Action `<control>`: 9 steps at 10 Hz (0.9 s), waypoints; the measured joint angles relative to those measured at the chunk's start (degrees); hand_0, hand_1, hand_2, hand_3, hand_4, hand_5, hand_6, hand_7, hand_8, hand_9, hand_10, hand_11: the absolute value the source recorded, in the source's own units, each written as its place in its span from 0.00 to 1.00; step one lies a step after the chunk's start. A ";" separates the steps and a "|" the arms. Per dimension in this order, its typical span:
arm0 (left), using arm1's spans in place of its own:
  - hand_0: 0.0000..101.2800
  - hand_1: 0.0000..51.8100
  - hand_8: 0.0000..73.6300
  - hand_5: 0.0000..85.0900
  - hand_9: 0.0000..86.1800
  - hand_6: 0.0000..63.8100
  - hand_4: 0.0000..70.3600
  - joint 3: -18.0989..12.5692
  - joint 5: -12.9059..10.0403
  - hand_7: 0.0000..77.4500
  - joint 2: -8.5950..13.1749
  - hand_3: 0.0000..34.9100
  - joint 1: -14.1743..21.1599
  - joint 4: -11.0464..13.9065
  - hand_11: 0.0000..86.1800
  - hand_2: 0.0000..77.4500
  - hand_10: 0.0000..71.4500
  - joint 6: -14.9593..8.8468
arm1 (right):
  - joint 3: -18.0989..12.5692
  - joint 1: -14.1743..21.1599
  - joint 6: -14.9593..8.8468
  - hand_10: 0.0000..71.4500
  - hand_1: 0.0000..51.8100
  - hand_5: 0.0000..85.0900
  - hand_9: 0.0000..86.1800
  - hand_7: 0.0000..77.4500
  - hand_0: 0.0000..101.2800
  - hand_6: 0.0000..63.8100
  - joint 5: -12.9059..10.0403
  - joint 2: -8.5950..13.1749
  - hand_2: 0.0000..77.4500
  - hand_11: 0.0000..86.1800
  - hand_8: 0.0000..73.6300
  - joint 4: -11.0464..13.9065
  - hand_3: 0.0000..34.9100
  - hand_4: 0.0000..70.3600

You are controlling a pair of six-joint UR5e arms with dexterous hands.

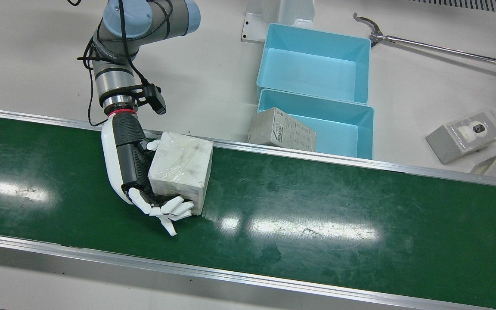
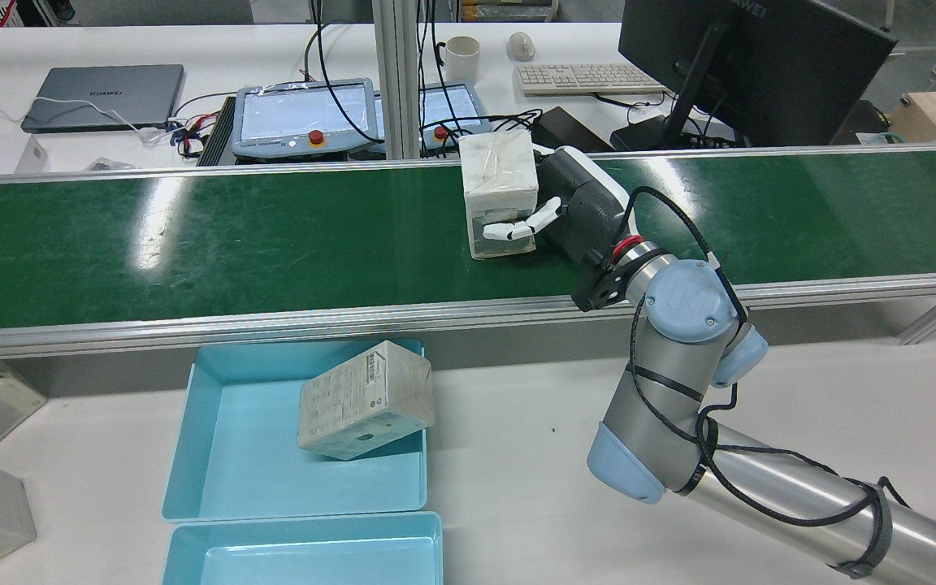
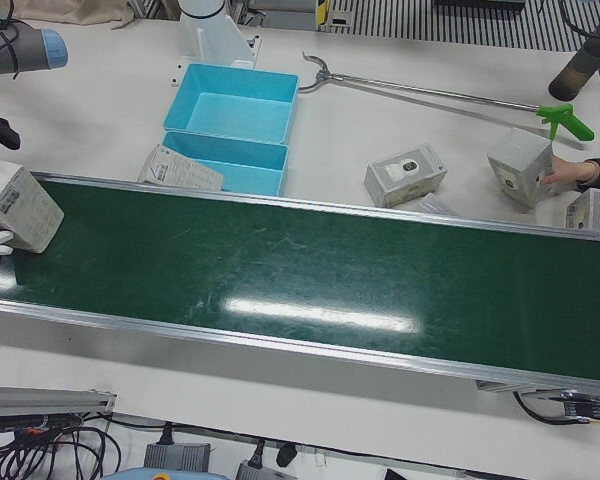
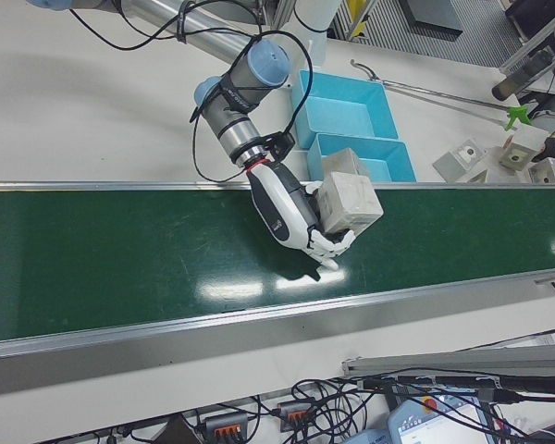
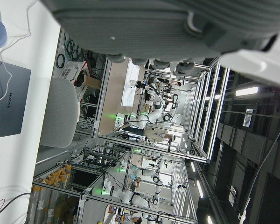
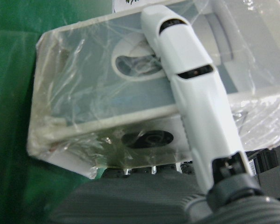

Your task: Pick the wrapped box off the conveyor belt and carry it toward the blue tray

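Observation:
The wrapped box (image 1: 181,165), white under clear film, is over the green conveyor belt (image 1: 317,206) near its rail on the robot's side, tilted. My right hand (image 1: 131,168) is shut on it, palm against one side and fingers (image 1: 172,209) curled round the adjacent face. I cannot tell whether the box touches the belt. The grasp also shows in the rear view (image 2: 574,207), the right-front view (image 4: 291,213) and the right hand view, with a finger (image 6: 191,79) across the box (image 6: 107,102). Two blue trays (image 1: 360,129) stand beside the belt. My left hand (image 5: 177,28) shows only as a blurred grey mass.
Another wrapped box (image 1: 281,129) leans on the rim of the nearer tray (image 2: 232,439). A long grabber tool (image 1: 424,45) and boxed cameras (image 1: 467,135) lie on the white table. A person's hand (image 3: 570,172) holds a box at the far end.

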State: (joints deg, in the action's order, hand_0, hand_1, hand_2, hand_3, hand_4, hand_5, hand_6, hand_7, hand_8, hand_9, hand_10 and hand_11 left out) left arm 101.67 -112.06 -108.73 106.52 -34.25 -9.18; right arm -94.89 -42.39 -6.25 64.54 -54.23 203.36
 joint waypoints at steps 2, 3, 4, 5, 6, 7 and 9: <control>0.00 0.00 0.01 0.01 0.01 0.01 0.00 0.00 0.00 0.00 0.00 0.00 0.00 0.00 0.01 0.01 0.01 0.00 | -0.36 -0.86 0.08 0.42 0.18 0.65 0.48 0.49 0.60 0.57 3.92 5.12 0.38 0.23 0.55 2.76 0.00 0.40; 0.00 0.00 0.01 0.01 0.01 0.01 0.00 0.00 0.00 0.00 0.00 0.00 0.00 0.00 0.01 0.01 0.01 0.00 | -0.50 -0.71 0.09 0.54 0.18 0.68 0.50 0.51 0.59 0.61 5.28 7.92 0.38 0.38 0.59 4.35 0.01 0.43; 0.00 0.00 0.01 0.01 0.00 0.01 0.00 0.00 0.00 0.01 0.00 0.00 0.00 0.00 0.01 0.01 0.00 0.00 | -0.75 0.03 0.09 0.54 0.18 0.68 0.50 0.51 0.59 0.61 6.13 10.28 0.38 0.38 0.59 5.73 0.01 0.43; 0.00 0.00 0.01 0.01 0.01 0.01 0.00 0.00 0.00 0.01 0.00 0.00 0.00 0.00 0.01 0.01 0.01 0.00 | -1.15 1.25 0.10 0.57 0.18 0.70 0.51 0.52 0.60 0.63 6.57 11.97 0.38 0.41 0.61 6.62 0.01 0.46; 0.00 0.00 0.01 0.01 0.01 0.01 0.00 0.00 0.00 0.01 0.00 0.00 0.00 0.00 0.01 0.01 0.01 0.00 | -1.55 3.01 0.10 0.61 0.18 0.73 0.52 0.54 0.60 0.68 6.82 13.58 0.38 0.43 0.66 7.38 0.01 0.49; 0.00 0.00 0.01 0.01 0.00 0.01 0.00 0.00 0.00 0.00 0.00 0.00 0.00 0.00 0.01 0.01 0.01 0.00 | -1.66 4.76 0.10 0.61 0.18 0.73 0.52 0.54 0.60 0.68 7.00 14.96 0.38 0.43 0.66 8.02 0.01 0.49; 0.00 0.00 0.01 0.01 0.00 0.01 0.00 0.00 0.00 0.00 0.00 0.00 0.00 0.00 0.01 0.01 0.01 0.00 | -0.13 7.41 0.10 0.62 0.04 0.74 0.52 0.55 0.60 0.68 9.02 18.02 0.42 0.43 0.67 8.72 0.01 0.49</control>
State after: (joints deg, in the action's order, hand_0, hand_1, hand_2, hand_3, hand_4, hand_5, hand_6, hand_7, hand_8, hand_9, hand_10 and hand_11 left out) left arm 101.67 -112.06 -108.73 106.52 -34.25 -9.18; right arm -95.01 -34.98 -6.15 73.56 -36.21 212.07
